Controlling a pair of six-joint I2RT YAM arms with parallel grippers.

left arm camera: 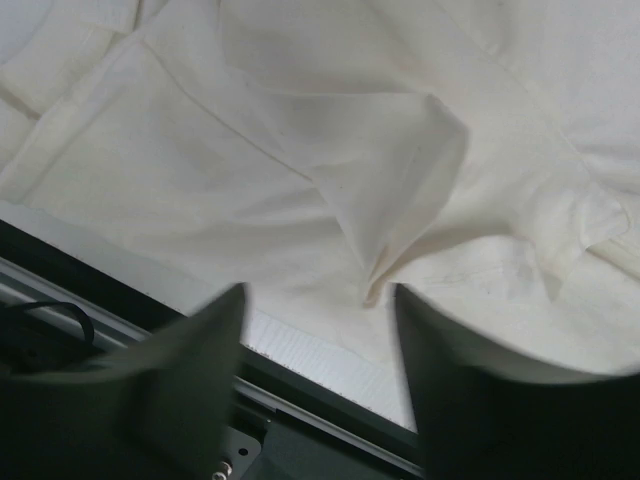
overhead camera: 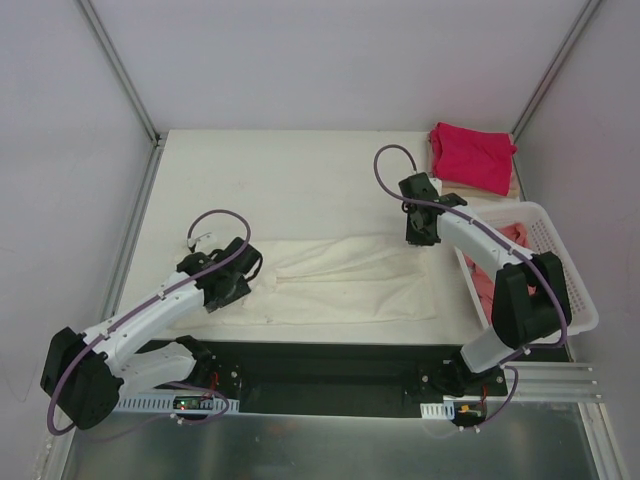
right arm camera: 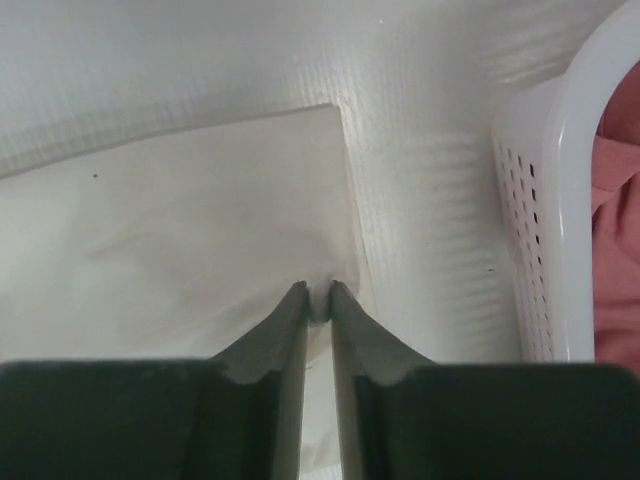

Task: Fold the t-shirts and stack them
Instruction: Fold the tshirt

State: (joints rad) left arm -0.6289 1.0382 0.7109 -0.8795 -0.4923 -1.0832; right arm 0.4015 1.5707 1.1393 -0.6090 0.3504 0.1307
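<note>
White bench [overhead camera: 290, 180], pale walls [overhead camera: 60, 150]; cream shirt [overhead camera: 350, 285] spread flat. Over it, left claw [left arm camera: 320, 300] gapes; right claw [right arm camera: 317, 292] pinches its edge.

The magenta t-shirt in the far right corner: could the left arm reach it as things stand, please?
Probably not. The left gripper is at the left end of the cream t-shirt; the magenta t-shirt lies diagonally across, past the right arm.
</note>
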